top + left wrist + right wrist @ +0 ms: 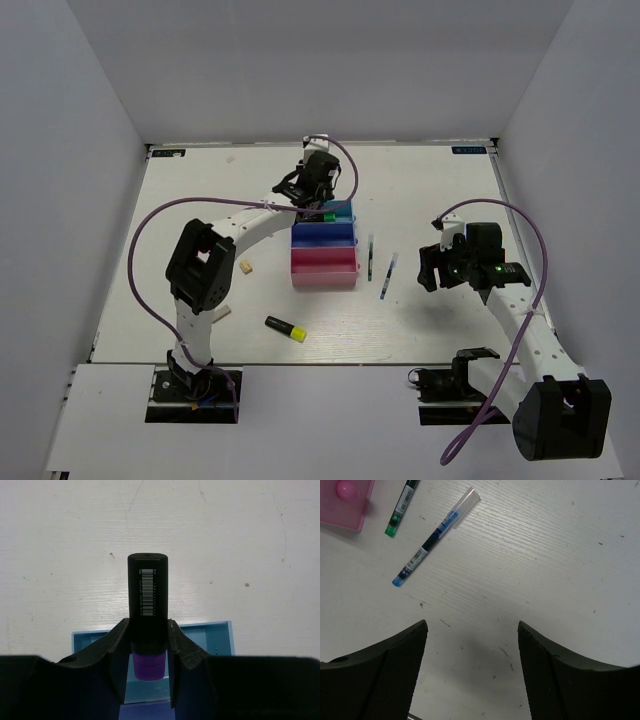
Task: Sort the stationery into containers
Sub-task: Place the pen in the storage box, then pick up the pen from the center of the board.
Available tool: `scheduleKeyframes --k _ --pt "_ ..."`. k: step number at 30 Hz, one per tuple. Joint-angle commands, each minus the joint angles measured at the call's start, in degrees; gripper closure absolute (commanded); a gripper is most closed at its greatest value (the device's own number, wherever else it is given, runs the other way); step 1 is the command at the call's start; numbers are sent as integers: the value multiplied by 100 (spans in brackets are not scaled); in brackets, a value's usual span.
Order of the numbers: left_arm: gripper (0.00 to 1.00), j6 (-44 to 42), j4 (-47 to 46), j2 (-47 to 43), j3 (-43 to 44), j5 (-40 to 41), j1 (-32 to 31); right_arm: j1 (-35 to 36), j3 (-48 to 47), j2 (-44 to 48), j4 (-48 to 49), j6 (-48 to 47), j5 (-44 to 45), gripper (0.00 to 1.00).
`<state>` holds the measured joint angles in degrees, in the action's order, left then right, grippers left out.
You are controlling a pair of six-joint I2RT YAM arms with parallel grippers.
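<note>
Left gripper clamps 1 purple-ended highlighter over the teal-blue bin. Its long axis lies along the fingers, purple end toward the wrist. Right gripper is spread wide and empty, near the blue pen.

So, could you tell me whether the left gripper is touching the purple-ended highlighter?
Touching. The left wrist view shows the left gripper closed on the highlighter, both fingers pressed against its black body with no gap.

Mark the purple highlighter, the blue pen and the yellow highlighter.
purple highlighter (147,587), left wrist view, black barrel at barcode.
blue pen (435,538), right wrist view, mid-barrel.
yellow highlighter (285,328), top external view, middle of body.
</note>
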<state>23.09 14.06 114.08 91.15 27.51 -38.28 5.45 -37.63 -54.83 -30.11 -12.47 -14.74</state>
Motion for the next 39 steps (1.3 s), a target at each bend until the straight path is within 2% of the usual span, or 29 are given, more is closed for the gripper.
scheduleKeyframes --k 1,9,13,16,17,19,20,23,27,34,36,37,38,39 --pt "93 -156 -369 8 -159 202 -21 -9 -113 -28 -30 -63 -90 25" --pt "90 -33 -668 -35 -800 281 -21 -18 -105 -37 -39 -71 -73 25" --pt "84 -33 -721 -61 -915 282 -30 -9 -96 -46 -30 -71 -81 25" --pt "74 -6 -712 -123 -1003 308 -39 -9 -113 -37 -30 -72 -90 25" --pt "62 2 -730 -149 -1047 308 -30 -27 -96 -63 -39 -71 -90 25" --pt "55 20 -739 -202 -1117 334 -30 -27 -96 -63 -30 -71 -82 25" --pt "43 20 -756 -211 -1170 360 -30 -27 -87 -72 -39 -71 -81 25" --pt "34 20 -695 -325 -1170 378 -30 -27 -96 -63 -30 -72 -90 25" --pt "31 -6 -712 -518 -1170 361 -30 -18 -96 -81 -30 -80 -99 25" --pt "37 -287 -888 -1465 -1337 334 -215 -9 -34 51 -30 -168 -292 26" --pt "47 -384 -765 -1686 -1433 334 -329 -9 10 165 14 -326 -388 38" --pt "67 -419 -626 -2114 -1530 352 -346 26 71 235 40 -413 -702 73" --pt "79 -376 -268 -2275 -1530 334 -347 26 63 253 40 -632 -897 92" --pt "89 -245 -55 -2572 -1583 334 -347 52 10 271 -21 -747 -1430 100"
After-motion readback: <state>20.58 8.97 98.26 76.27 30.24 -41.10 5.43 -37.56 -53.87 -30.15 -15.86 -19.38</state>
